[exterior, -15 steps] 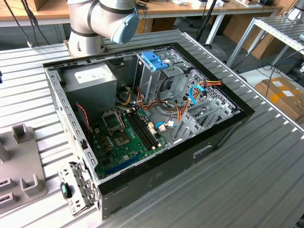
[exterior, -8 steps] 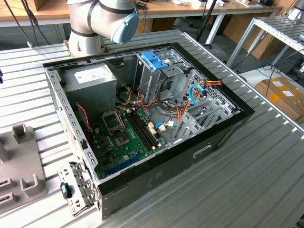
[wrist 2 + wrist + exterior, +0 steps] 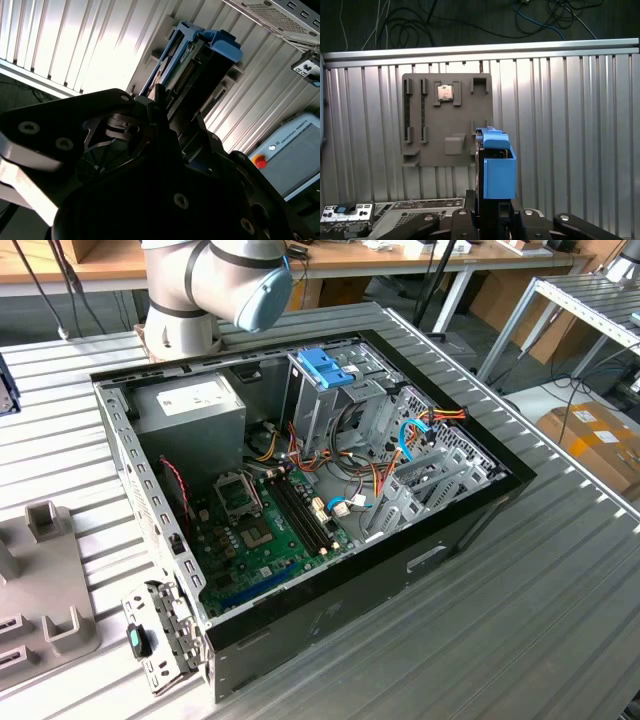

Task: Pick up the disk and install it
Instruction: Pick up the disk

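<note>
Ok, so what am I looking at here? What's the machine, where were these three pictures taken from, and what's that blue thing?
The machine is a robot arm standing at a ribbed metal table. The exterior view comes from a camera off the arm and shows an open computer case lying on that table. Both wrist views come from cameras riding on the arm, looking along its gripper. The blue thing is the disk, a hard drive with blue plastic rails. The gripper is clamped on it and holds it above the table. Also on the table lies a grey plate with slots for parts.
</note>
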Robot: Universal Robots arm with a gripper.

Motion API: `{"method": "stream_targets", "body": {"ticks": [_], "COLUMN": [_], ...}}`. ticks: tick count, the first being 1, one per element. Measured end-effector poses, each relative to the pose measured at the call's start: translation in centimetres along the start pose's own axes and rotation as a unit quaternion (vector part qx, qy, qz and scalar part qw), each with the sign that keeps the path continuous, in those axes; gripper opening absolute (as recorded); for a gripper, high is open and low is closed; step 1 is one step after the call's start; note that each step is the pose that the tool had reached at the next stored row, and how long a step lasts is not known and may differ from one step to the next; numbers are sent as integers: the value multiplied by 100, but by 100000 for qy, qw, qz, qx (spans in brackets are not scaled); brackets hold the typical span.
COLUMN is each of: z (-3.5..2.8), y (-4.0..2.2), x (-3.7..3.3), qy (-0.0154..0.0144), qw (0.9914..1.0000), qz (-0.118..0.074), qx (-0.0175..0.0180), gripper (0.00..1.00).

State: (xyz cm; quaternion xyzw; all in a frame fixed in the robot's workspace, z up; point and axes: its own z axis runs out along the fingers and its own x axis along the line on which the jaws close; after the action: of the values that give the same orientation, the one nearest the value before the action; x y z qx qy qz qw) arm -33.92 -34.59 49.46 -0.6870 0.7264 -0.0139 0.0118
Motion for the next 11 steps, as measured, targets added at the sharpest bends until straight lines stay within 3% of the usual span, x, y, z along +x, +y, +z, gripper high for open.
{"method": "stream_targets", "body": {"ticks": [11], "z": [9], "y": [-239], "x": [-14], "qy": [-1], "qw": [100000], "qz": [-4], "qx": [1], "gripper": [35]}}
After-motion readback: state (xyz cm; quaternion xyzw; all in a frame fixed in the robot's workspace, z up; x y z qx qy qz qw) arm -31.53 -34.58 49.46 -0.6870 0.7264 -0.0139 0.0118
